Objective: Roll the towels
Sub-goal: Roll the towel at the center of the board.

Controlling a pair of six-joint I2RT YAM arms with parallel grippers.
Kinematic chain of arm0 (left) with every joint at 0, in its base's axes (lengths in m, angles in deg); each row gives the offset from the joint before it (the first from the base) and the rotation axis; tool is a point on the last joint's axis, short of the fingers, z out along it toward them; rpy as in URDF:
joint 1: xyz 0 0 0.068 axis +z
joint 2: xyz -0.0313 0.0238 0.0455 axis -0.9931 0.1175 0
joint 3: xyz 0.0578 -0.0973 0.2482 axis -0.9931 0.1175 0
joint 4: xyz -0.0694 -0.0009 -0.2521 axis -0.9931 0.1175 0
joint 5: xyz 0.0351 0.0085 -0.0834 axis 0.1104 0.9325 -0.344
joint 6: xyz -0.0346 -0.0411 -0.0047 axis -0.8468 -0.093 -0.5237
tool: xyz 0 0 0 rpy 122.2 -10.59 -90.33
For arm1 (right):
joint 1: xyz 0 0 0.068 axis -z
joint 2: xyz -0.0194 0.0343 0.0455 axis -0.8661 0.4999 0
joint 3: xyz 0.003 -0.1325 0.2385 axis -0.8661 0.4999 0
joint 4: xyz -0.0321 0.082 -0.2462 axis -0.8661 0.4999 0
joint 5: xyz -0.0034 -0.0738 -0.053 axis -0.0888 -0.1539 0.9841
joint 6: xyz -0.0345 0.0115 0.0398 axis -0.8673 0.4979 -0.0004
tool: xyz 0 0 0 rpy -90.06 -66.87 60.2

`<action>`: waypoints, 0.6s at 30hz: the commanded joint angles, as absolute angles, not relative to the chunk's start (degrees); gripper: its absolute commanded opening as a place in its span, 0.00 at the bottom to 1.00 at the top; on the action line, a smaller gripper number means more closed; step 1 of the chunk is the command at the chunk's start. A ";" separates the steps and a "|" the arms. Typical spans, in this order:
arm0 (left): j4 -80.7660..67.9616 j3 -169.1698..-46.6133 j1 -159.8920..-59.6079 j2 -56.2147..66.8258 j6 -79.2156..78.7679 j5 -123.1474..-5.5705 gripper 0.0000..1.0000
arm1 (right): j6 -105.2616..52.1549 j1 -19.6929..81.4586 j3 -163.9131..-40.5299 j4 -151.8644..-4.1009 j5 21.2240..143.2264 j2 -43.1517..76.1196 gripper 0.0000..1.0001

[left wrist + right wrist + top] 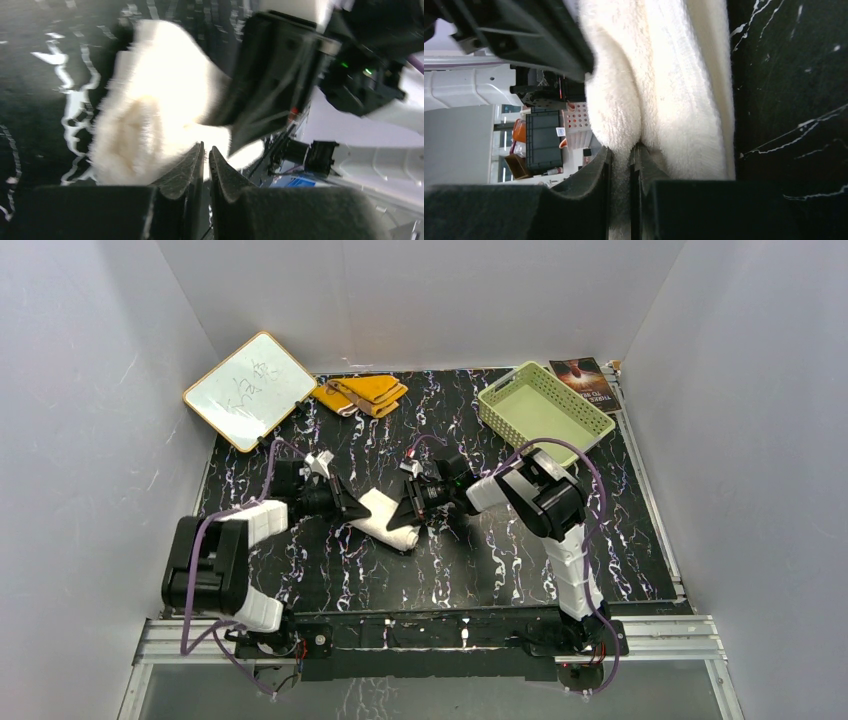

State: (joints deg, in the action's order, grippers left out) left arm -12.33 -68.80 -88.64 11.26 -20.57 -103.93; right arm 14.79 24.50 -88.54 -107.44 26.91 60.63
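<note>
Towel (386, 519), cream fluffy terry, loose roll, pinched between right fingers (591, 182)

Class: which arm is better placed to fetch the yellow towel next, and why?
Probably left. The yellow towel lies at the back beside the whiteboard, on the left hand's side; the right hand pinches the white towel.
</note>
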 commanded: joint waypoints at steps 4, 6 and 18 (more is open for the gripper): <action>-24.88 -67.17 -89.86 23.69 -28.41 -94.17 0.07 | 10.90 24.69 -88.81 -102.78 35.19 58.72 0.15; -24.46 -68.44 -90.95 25.82 -27.80 -92.20 0.07 | 2.92 24.27 -91.79 -92.99 41.48 55.53 0.34; -18.11 -72.38 -94.12 30.22 -22.16 -87.11 0.06 | -35.54 14.55 -92.49 -78.15 79.70 35.68 0.72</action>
